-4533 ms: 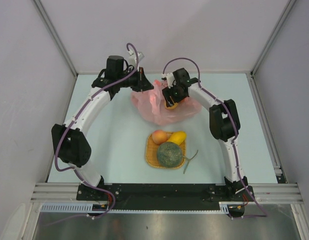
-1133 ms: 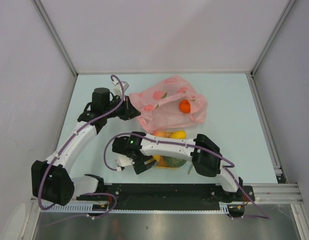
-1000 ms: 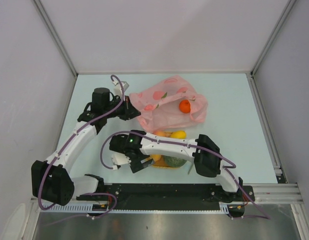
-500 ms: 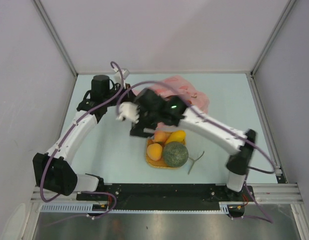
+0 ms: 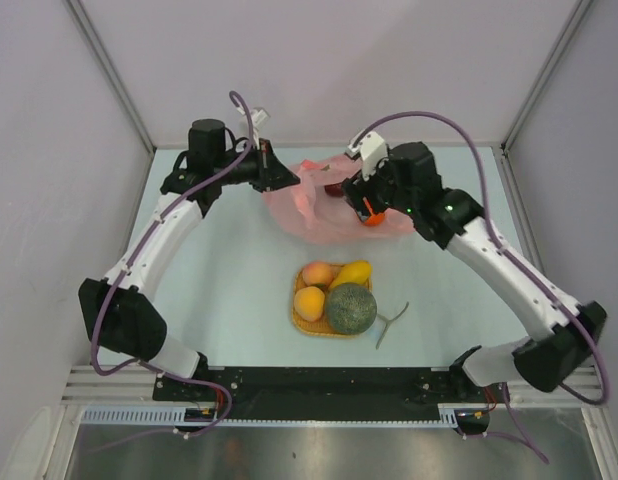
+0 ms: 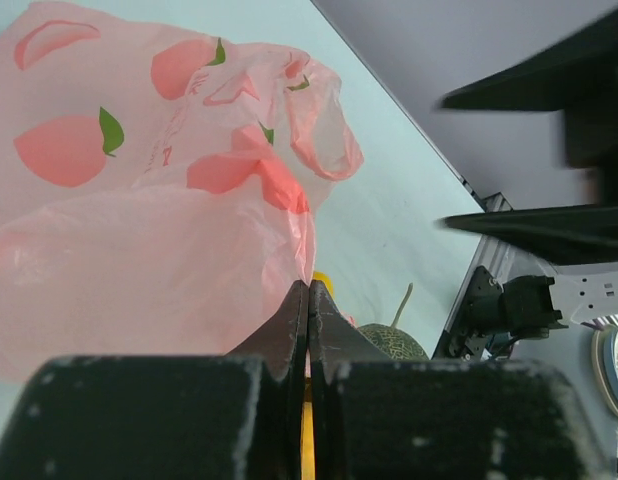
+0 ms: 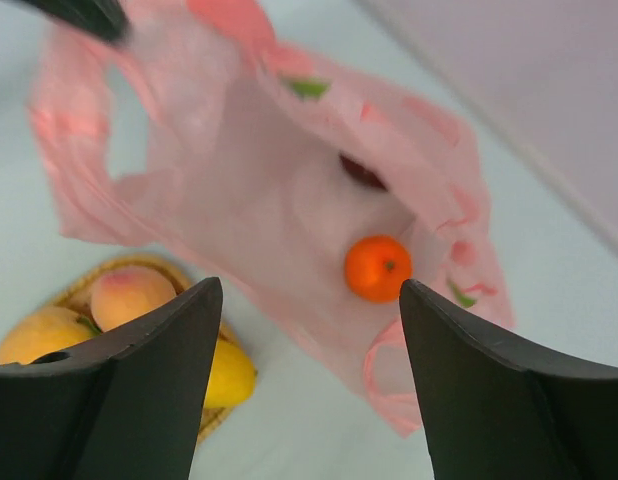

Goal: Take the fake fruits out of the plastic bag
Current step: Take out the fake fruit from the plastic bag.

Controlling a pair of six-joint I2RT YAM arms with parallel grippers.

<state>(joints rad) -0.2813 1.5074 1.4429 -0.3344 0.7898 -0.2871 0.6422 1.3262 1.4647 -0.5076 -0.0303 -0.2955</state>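
Top external view shows the right gripper (image 5: 361, 200) back over the plastic bag (image 5: 314, 215), where half a second ago it hung over the woven mat (image 5: 298, 322). A small peach-orange fruit (image 5: 309, 303) now lies on that mat beside the peach (image 5: 317, 273), the mango (image 5: 354, 272) and the netted melon (image 5: 350, 308), one more fruit than the mat carried a few seconds back. So one delivery looks finished and the arm has returned for the next. In the right wrist view its fingers stand wide apart with nothing between them. The small orange fruit (image 7: 378, 268) sits inside the bag's mouth just ahead of and below them, nearer the right-hand finger. A dark red shape (image 7: 364, 172), probably the apple, lies farther in beyond it. The left gripper (image 6: 309, 285) is pinched flat on a fold of the bag's rim, holding the film up at its tips so the mouth gapes toward the other hand. By this reading two fruits remain to come out, and the orange is the easier reach. The thin film close around it could get caught in the grasp.
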